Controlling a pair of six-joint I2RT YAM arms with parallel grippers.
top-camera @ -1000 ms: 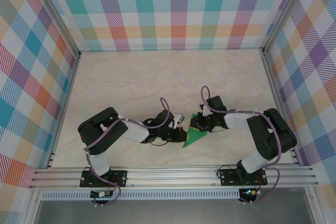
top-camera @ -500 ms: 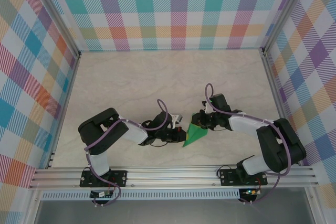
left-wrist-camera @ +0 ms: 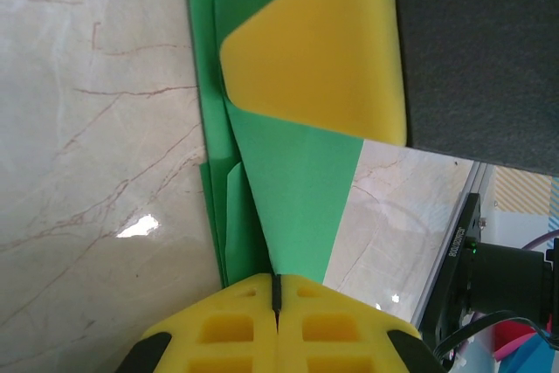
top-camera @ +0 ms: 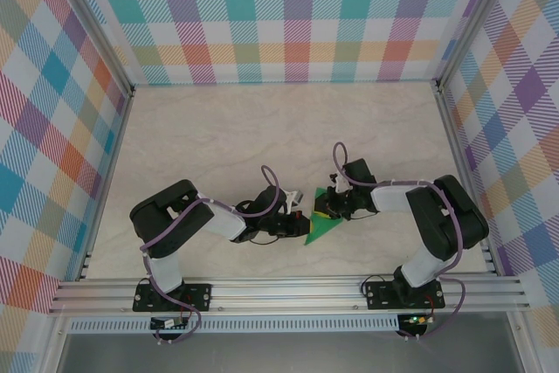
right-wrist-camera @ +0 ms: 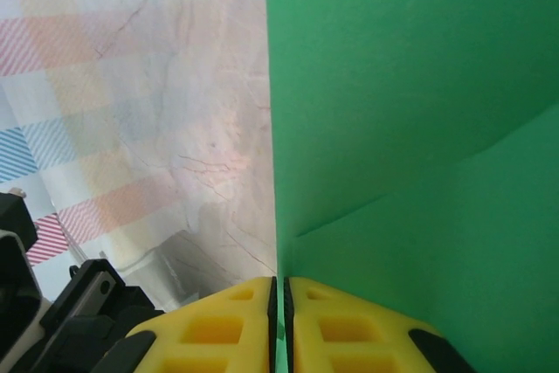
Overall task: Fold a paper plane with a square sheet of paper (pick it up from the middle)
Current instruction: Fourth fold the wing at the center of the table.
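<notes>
Green paper, folded to a point, is sitting at the near middle of the table, where we are working it. Our left gripper is pinching its edge, jaws pressed together; our right gripper is slightly open at a raised flap.

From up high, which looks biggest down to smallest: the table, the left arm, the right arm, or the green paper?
1. table: by far the biggest.
2. left arm and right arm: they look about alike, so it's a tie.
3. green paper: smallest, a little wedge between them.
</notes>
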